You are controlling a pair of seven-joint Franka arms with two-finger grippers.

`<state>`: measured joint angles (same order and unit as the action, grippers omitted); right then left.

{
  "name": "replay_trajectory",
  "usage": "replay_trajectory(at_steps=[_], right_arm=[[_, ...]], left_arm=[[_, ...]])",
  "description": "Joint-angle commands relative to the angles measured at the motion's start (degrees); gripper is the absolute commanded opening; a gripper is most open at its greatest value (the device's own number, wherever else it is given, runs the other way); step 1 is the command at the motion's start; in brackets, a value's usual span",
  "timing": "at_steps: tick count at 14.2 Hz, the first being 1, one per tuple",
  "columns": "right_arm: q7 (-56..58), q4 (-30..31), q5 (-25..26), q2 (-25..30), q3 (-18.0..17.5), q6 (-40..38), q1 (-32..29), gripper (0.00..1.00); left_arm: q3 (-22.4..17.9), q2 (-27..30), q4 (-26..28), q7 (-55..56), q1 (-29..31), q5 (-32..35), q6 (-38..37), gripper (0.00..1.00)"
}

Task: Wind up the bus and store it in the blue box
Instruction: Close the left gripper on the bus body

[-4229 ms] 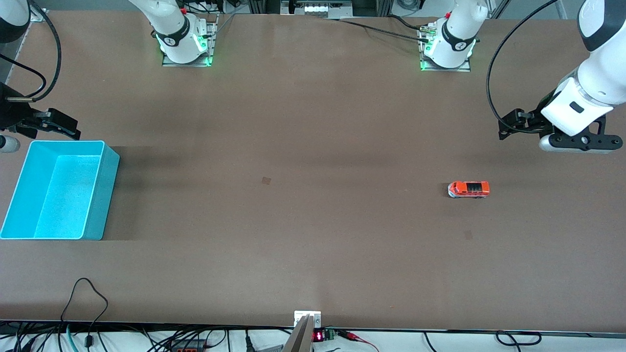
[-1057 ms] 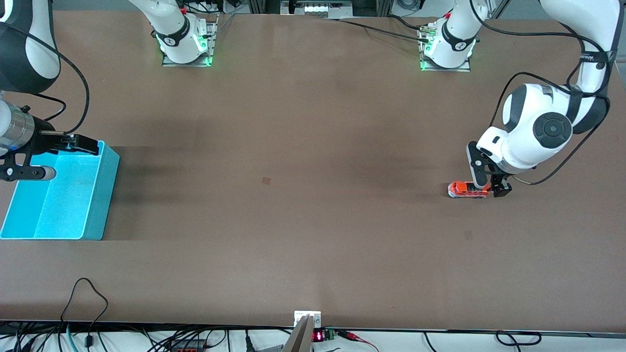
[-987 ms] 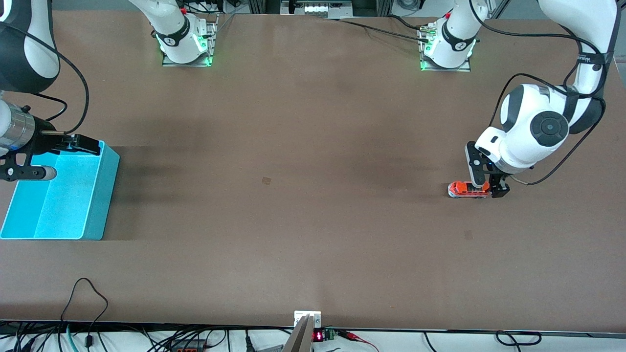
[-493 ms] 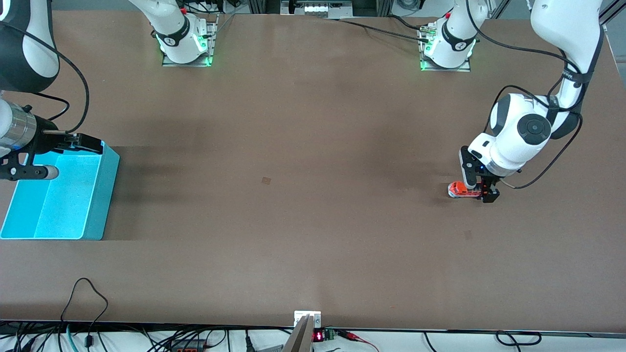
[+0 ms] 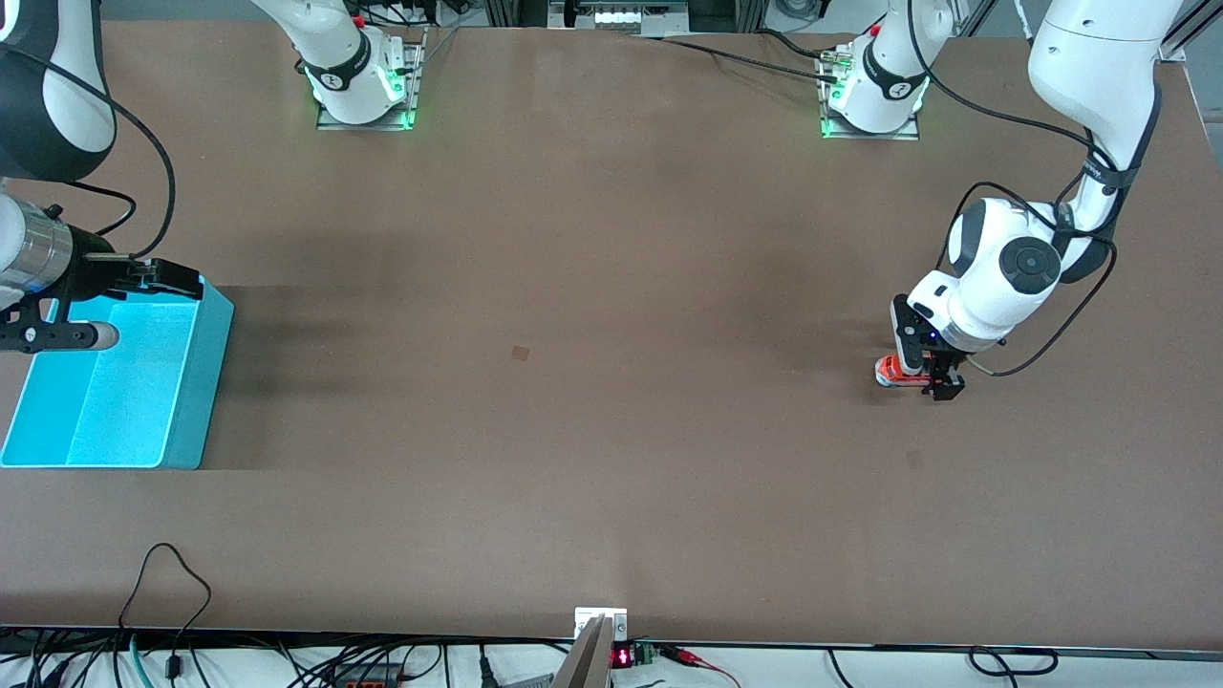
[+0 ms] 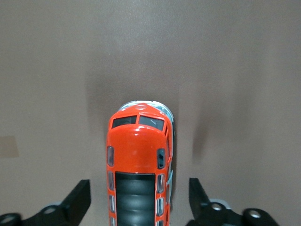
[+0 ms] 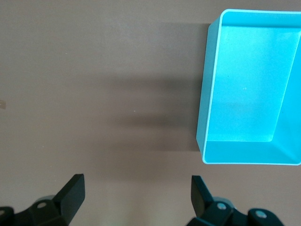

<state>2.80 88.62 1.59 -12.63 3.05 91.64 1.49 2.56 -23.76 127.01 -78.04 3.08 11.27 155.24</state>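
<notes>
— Brown worktop [image 5: 592, 287] is filling nearly the whole front view, with cables trailing along its near edge. What is lying on it?

— One bus [image 5: 894, 373] and one blue box [image 5: 191, 382]. The bus is sitting on its wheels toward the left arm's end of the worktop, well apart from the box, which is standing at the right arm's end, close to that edge.

— Where is the left claw [image 5: 930, 377] sitting relative to the bus?

— It is reaching down around the bus. In the left wrist view the bus [image 6: 138, 160] is lying between the two black fingers [image 6: 75, 200], one on each side, and bare worktop is showing between each finger and the orange body. So the jaws are standing apart and gripping nothing.

— And the right claw [image 7: 136, 197]?

— It is waiting over the blue box's end that lies farther from the front camera, jaws spread wide and holding nothing. Its wrist view is showing the box [image 7: 211, 94] empty.
</notes>
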Motion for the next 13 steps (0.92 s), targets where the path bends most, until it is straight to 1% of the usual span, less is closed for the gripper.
replay_trajectory(at_steps=[1, 2, 3, 8, 11, 13], right_arm=[[1.24, -0.20, -0.98, -0.11, -0.15, -0.50, -0.53, 1.00], [1.15, -0.20, -0.98, -0.11, -0.15, -0.50, -0.53, 1.00], [1.15, -0.20, -0.98, -0.11, -0.15, -0.50, -0.53, 1.00], [1.15, -0.20, -0.98, -0.11, -0.15, -0.50, -0.53, 1.00], [1.15, -0.20, -0.98, -0.11, -0.15, -0.50, -0.61, 1.00], [1.24, -0.20, -0.89, -0.11, -0.15, -0.50, -0.61, 1.00]], left_arm=[[0.25, 0.20, 0.17, -1.23, 0.26, 1.29, 0.68, 0.29], [0.25, 0.20, 0.17, -1.84, 0.17, 1.29, 0.59, 0.24], [0.25, 0.12, 0.08, -2.02, 0.26, 1.29, 0.59, 0.22], [0.25, -0.85, -0.09, -2.11, 0.26, 1.29, 0.42, 0.22], [0.16, -1.90, -0.36, -2.20, 0.44, 1.29, 0.33, 0.24], [0.16, -2.69, -0.71, -2.90, 2.18, 1.29, 0.33, 0.24]])
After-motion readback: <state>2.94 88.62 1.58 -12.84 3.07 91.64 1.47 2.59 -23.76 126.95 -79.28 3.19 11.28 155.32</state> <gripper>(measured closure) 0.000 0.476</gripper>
